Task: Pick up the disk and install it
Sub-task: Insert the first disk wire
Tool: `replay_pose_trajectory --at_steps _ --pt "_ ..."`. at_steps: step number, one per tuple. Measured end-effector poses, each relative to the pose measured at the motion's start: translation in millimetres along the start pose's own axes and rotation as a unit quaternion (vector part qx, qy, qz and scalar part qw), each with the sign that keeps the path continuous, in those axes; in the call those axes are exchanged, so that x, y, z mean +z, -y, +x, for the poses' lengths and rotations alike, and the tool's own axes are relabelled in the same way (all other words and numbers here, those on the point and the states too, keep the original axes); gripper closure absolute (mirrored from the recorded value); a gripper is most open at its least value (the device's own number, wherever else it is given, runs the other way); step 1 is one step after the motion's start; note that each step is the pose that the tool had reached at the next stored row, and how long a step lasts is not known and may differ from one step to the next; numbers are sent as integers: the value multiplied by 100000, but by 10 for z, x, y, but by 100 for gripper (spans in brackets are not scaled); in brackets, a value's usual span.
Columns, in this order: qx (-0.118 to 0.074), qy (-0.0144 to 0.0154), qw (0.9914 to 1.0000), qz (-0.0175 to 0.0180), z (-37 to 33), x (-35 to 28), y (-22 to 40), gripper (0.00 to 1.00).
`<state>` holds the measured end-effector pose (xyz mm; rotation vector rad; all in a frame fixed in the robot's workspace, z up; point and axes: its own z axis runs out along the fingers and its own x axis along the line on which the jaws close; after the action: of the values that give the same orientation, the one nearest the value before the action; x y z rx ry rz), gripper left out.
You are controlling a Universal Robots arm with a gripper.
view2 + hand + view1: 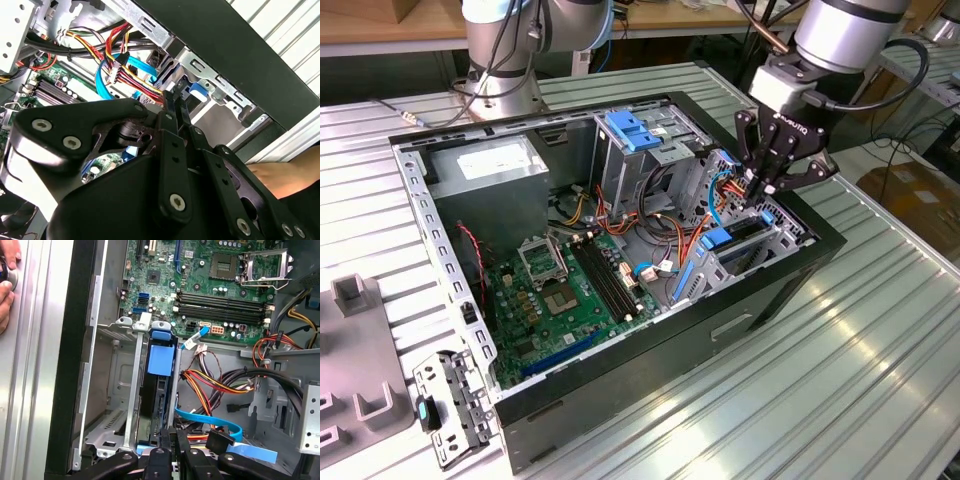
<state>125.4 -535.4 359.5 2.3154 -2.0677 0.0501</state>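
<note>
1. In the exterior view, a grey tray (355, 390) lies at the lower left of the frame, on the table (880, 380).
2. The open case (620, 250) fills the middle; the motherboard (570, 290) lies on its floor.
3. A blue bracket (632, 130) sits on the cage (645, 160) at upper centre.
4. At centre right, the disk (735, 240) stands in its bay, blue carrier visible.
5. The gripper (767, 190) hangs just above the disk, fingers close together, holding a power cable.
6. In the first wrist view, a hand (6, 287) rests at the upper left.
</note>
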Motion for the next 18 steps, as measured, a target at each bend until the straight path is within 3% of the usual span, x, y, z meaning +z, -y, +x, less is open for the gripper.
replay_pose_trajectory --at_steps 4,7,9,12,14,16,18 --pt "1982 24 99980 -93 -2 37 -8 84" --pt "2308 15 99973 -63 -2 42 -8 84" --pt "2356 -12 99972 331 -2 43 -12 84" --pt "2646 -114 99954 1476 -4 43 -22 84" --pt "3529 -135 99926 1535 -5 45 -28 84" --pt "6454 -181 99782 1385 -5 50 -28 84" --pt "6976 -176 99747 1363 -3 51 -30 84"
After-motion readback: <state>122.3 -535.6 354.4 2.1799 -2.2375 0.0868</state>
